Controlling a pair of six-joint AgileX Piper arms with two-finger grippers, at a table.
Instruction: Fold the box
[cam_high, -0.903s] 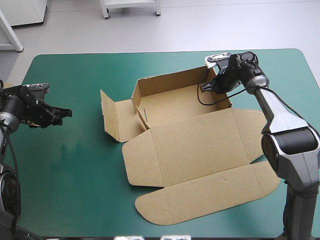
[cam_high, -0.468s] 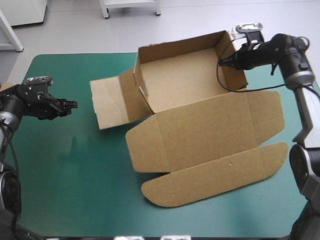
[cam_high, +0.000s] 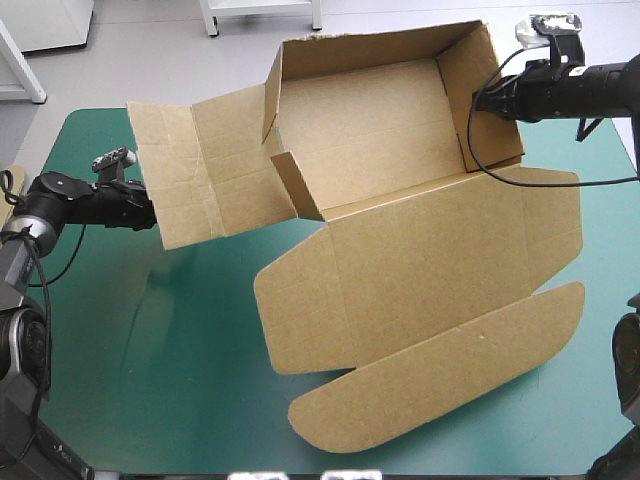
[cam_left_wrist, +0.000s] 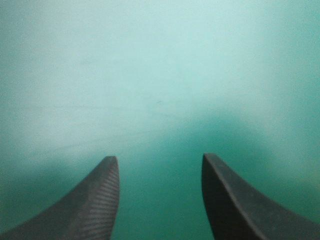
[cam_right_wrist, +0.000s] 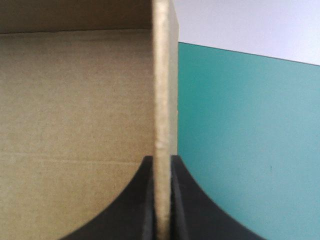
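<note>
Right tool (cam_right_wrist: 162, 160) pinches side wall (cam_right_wrist: 162, 75) of brown cardboard box (cam_high: 400, 250), tray held tilted; left tool (cam_left_wrist: 159, 157) spread below loose flap (cam_high: 200, 170), probably ready to raise it.

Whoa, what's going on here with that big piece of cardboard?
A two-armed robot is folding a brown box. The right gripper is shut on the box's right-hand wall and holds the half-formed tray end up, apparently off the teal-green table. The lid lies open and flat toward the near edge. The left gripper is open and holds nothing. It sits by the outer edge of the unfolded side flap, with only the table cover between its fingers.
</note>
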